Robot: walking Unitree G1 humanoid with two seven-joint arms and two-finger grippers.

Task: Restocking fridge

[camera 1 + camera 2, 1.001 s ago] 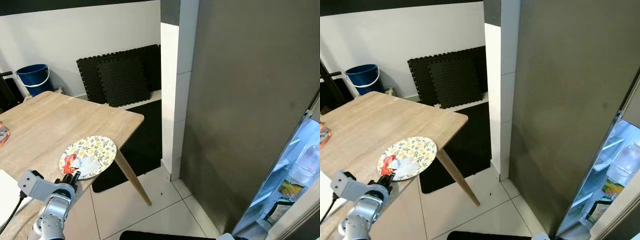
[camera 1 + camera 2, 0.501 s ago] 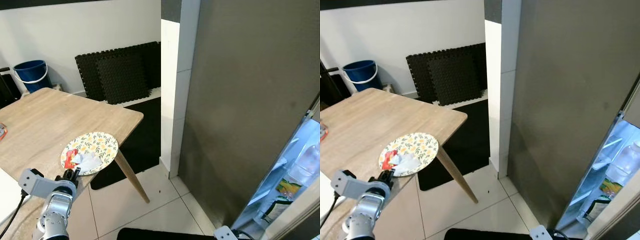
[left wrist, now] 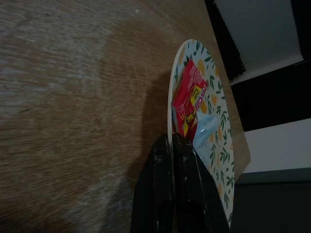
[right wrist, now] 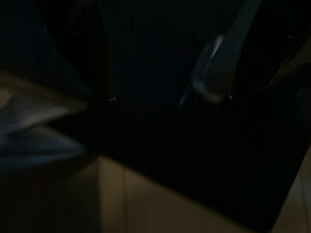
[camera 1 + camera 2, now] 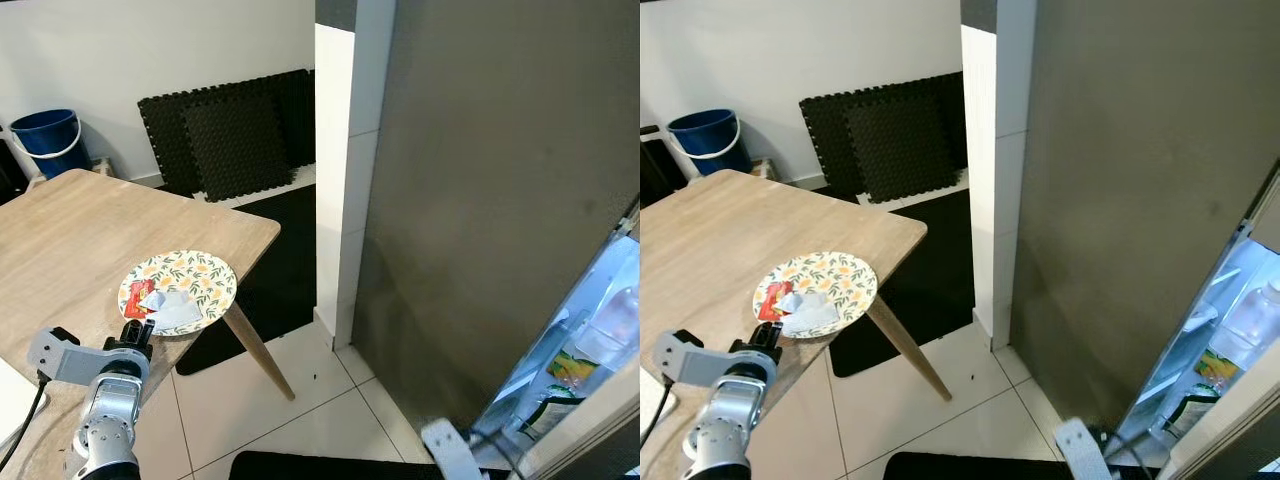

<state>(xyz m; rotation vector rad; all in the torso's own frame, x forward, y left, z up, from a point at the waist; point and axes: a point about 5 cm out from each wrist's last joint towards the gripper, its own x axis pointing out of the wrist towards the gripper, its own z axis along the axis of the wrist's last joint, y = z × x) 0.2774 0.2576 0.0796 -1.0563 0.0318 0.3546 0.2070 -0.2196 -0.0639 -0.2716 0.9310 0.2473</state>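
With fingers closed on the rim, the left tool (image 3: 171,145) is holding the plate (image 5: 213,272), where the red packet (image 3: 188,99) lies, so pickup for the open fridge (image 5: 585,350) appears under way; right tool state indeterminable.

Blue bucket (image 5: 43,132) by the wall, black foam mats (image 5: 235,135) leaning upright, white tiled floor (image 5: 330,410)
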